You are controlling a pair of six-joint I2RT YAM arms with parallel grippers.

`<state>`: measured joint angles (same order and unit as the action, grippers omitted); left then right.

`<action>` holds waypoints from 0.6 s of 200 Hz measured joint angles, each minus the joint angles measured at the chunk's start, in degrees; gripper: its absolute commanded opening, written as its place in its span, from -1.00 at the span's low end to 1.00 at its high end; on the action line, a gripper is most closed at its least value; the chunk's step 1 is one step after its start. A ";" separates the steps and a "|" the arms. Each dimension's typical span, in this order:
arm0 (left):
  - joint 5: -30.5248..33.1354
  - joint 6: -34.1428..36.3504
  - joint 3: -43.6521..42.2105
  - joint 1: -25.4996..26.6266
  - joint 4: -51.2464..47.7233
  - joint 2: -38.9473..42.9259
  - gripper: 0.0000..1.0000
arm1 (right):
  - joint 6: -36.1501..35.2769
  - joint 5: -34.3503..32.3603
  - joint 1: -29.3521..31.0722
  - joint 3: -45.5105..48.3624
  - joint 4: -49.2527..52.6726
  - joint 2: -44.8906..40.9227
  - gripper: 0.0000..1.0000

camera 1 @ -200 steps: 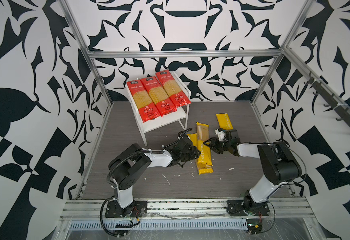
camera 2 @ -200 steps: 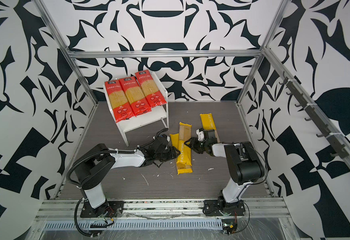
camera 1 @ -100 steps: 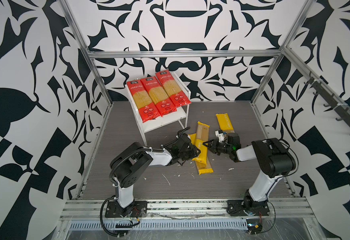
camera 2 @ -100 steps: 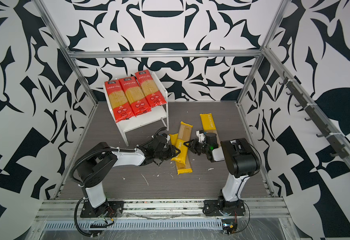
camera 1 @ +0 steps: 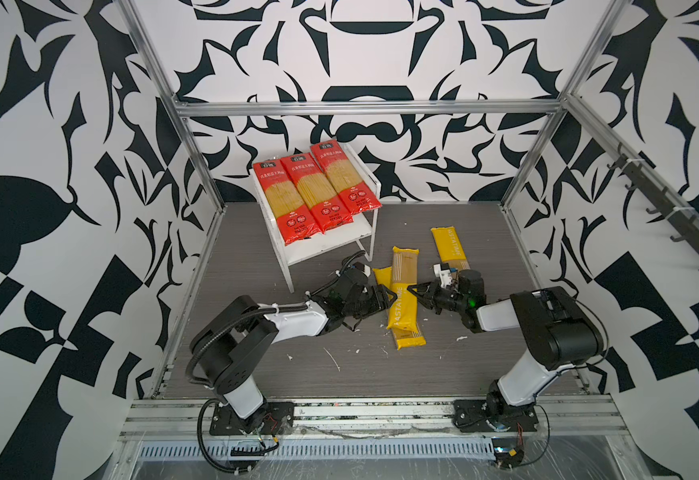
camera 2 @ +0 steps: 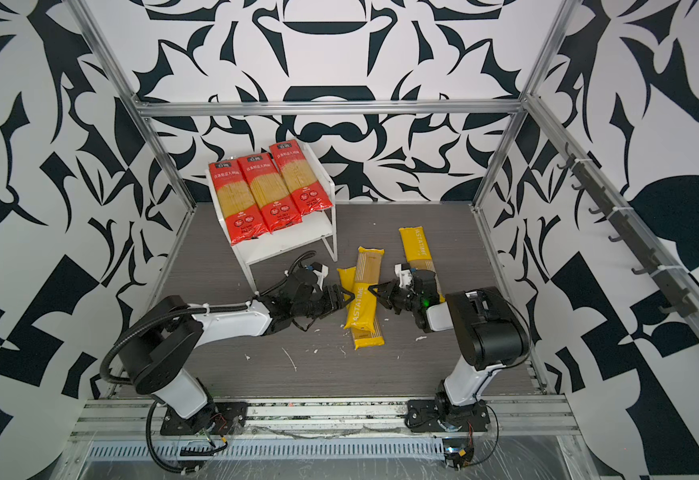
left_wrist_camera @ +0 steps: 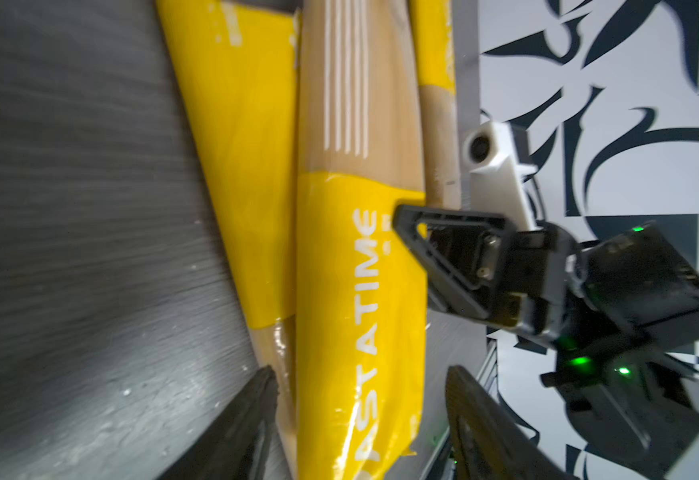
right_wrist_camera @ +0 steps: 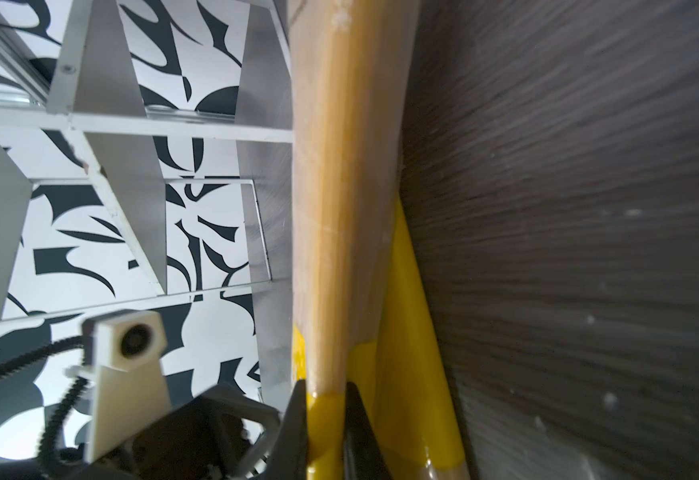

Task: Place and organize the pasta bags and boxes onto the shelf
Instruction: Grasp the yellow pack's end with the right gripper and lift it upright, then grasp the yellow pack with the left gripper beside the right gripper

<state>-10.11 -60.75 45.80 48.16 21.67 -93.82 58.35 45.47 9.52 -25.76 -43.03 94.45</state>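
Yellow film marks the three packs not yet shelved, all lying on the grey floor (camera 1: 252,299). Two are crossed at the centre. The upper yellow pack (camera 1: 401,305) lies lettered face up in both top views, its long axis close to 12–6 o'clock and its clear striped end toward 12. The lower yellow pack (camera 1: 382,277) slants beneath it, roughly 11–5. The third yellow pack (camera 1: 449,247) lies apart at 1 o'clock, its near end hidden by the right wrist. The grippers face each other across the upper pack's short axis. The right gripper (camera 1: 413,289) meets its 3 o'clock edge; in the right wrist view its fingers (right_wrist_camera: 300,419) pinch a narrow fold of that pack's yellow film. The left gripper (camera 1: 389,296) stands at 9 o'clock with its fingers (left_wrist_camera: 252,419) spread; the packs' edge sits in the gap and is not clamped. The shelf (camera 1: 331,246) stands between 10 and 11 o'clock from the crossed pair, nearer the left arm. Its top board carries three red packs (camera 1: 312,195) side by side along 11–5, and its lower board is bare. Judgement: the carry runs toward 10–11 o'clock, with a slight anticlockwise turn to match that axis.
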 measured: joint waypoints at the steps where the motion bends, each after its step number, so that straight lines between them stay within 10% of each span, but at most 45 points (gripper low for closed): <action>1: 0.00 0.04 0.00 0.00 0.00 0.11 0.38 | -0.09 0.00 0.00 0.00 0.20 -0.15 -0.97; 120: 0.22 5.40 -3.52 -0.02 2.67 9.51 0.54 | -13.86 -0.50 -0.04 0.87 23.45 -25.00 -1.00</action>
<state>-9.89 -55.35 42.28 48.14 24.34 -84.31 44.49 44.97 9.47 -24.88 -19.57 69.45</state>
